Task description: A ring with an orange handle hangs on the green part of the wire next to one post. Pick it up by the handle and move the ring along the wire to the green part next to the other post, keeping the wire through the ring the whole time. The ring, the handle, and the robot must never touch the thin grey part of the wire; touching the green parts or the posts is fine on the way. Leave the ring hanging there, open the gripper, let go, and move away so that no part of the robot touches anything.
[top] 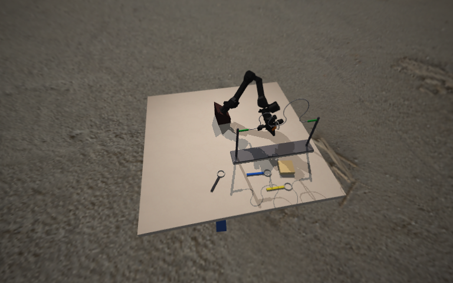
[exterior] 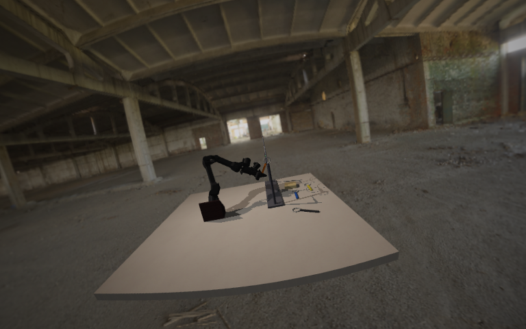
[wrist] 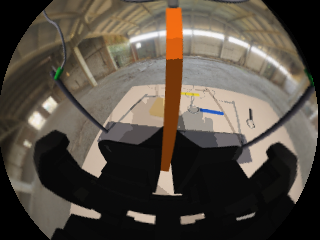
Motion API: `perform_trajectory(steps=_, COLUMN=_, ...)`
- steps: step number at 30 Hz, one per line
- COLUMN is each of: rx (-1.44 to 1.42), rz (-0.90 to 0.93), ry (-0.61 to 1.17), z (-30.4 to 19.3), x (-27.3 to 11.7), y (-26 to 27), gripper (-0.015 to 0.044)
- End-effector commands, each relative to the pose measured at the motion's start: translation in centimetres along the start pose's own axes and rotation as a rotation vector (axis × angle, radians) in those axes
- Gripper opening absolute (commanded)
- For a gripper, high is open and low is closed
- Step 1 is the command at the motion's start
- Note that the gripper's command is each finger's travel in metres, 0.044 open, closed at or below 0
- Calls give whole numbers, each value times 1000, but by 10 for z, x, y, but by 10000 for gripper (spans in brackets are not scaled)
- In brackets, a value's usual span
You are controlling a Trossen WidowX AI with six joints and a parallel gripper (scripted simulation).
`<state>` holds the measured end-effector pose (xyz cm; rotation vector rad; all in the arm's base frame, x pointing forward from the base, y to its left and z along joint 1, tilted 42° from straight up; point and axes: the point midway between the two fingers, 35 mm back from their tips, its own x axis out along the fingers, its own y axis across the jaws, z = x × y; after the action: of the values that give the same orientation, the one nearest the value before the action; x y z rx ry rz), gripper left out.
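My gripper (top: 272, 132) (exterior: 264, 175) (wrist: 167, 128) is shut on the orange handle (top: 274, 128) (exterior: 264, 168) (wrist: 174, 80), which points up from the fingers. The ring (top: 279, 125) is at the handle's upper end, between the posts, by the middle of the grey wire (top: 308, 105). Whether ring and wire touch is too small to tell; the wrist view cuts off most of the ring. One green part (top: 243, 130) is at the left post (top: 236, 145) in the top view, the other green part (top: 312, 120) (wrist: 58, 73) at the right post (top: 312, 131) (wrist: 80, 106).
The posts stand on a dark base (top: 253, 154) (wrist: 120, 132). Beyond it lie a blue-handled ring (top: 254, 174) (wrist: 211, 111), a yellow-handled ring (top: 274, 188) (wrist: 190, 94), a dark-handled ring (top: 215, 183) (exterior: 309, 210) and a yellowish block (top: 286, 167). The wire arches high toward the right post.
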<state>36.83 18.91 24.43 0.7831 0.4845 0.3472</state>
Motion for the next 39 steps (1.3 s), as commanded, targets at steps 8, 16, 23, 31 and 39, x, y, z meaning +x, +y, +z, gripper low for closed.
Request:
perform_trajectory(steps=8, rx=-36, rz=-21, ry=9, z=-1, x=-2, y=-17, gripper=-150)
perform_trajectory(steps=16, rx=-65, rz=-38, ry=12, z=-1, x=-4, y=-28, gripper=-150)
perform_trajectory(steps=23, rx=-113, rz=-66, ry=18, z=0, x=-6, y=-42, gripper=-150)
perform_trajectory(steps=31, rx=-211, rz=-122, ry=30, z=2, x=-10, y=-62, gripper=-150)
perform_trajectory(steps=39, rx=-333, rz=-192, ry=45, z=8, x=-16, y=-84, gripper=-150)
